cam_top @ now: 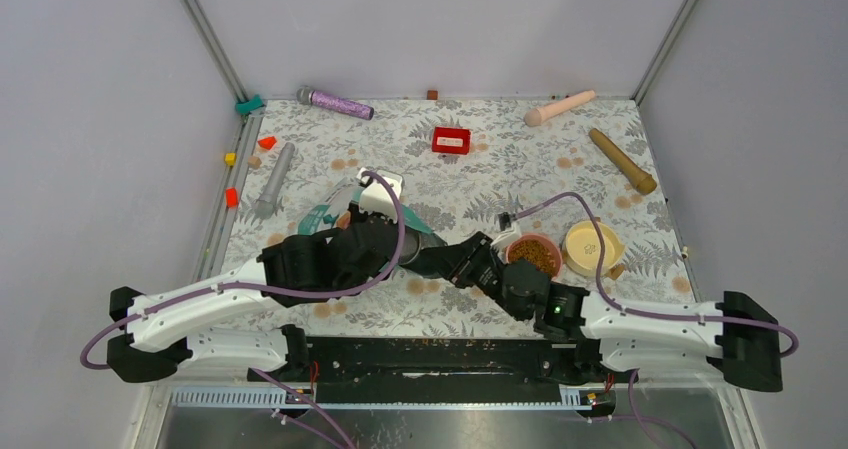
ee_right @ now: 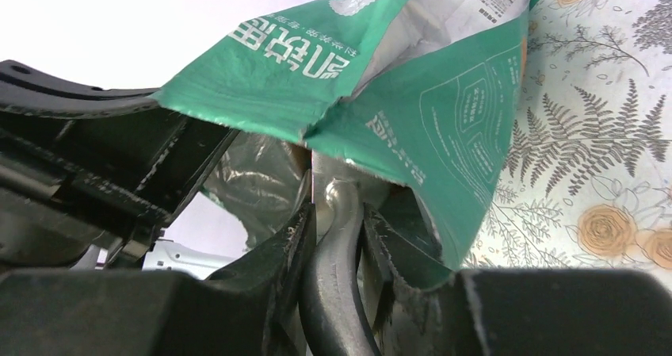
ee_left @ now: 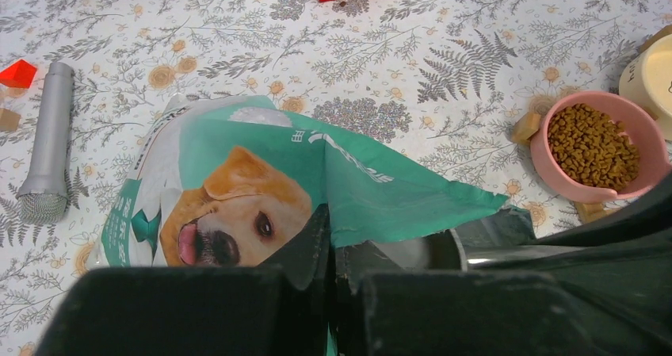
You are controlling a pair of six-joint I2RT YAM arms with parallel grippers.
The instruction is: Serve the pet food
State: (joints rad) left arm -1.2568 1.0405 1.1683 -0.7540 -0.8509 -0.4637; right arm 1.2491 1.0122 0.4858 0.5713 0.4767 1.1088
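The teal-and-white dog-face bag lies on the table left of centre. My left gripper is shut on the bag's torn upper edge and holds its mouth up. My right gripper is shut on the grey metal scoop's handle, and the scoop head is inside the bag mouth, hidden by foil. Its rim shows in the left wrist view. Brown kibble fills the pink bowl, right of the bag. The kibble in the bag is hidden.
A yellow bowl stands right of the pink one. A silver microphone, purple microphone, red box, pink pestle, brown wooden pestle and small coloured blocks lie around the far and left parts.
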